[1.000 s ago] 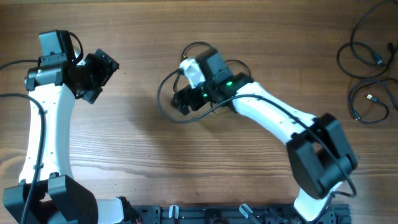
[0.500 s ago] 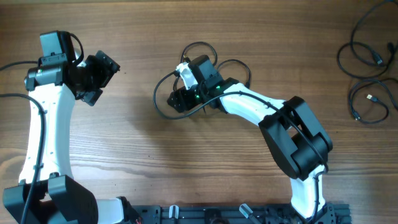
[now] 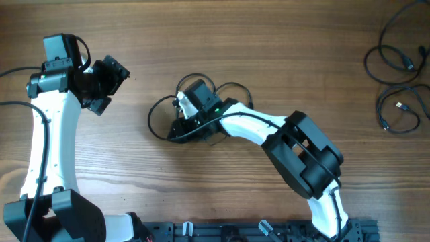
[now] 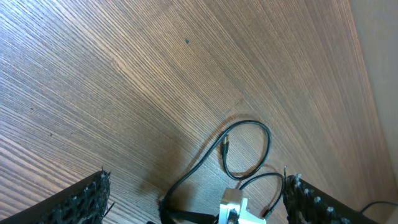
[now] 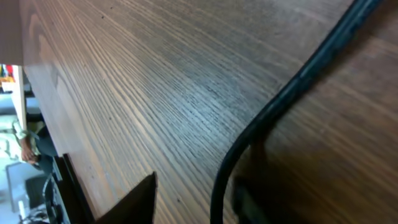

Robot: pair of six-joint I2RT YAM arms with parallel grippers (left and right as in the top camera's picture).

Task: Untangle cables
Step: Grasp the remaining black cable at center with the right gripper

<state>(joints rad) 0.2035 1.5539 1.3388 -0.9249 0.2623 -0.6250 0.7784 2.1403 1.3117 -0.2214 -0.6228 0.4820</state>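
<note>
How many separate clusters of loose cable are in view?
2. The central cluster loops at the right pincer; the far-right cluster lies at the overhead frame's edge, partly cut off, so more may be hidden.

Thin black cables (image 3: 150, 119), looped centrally, seemingly tangled, more cables (image 3: 408, 64) coiled far right

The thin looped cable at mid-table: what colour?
Black; the thin looped cable shows best in the left wrist view.
</note>
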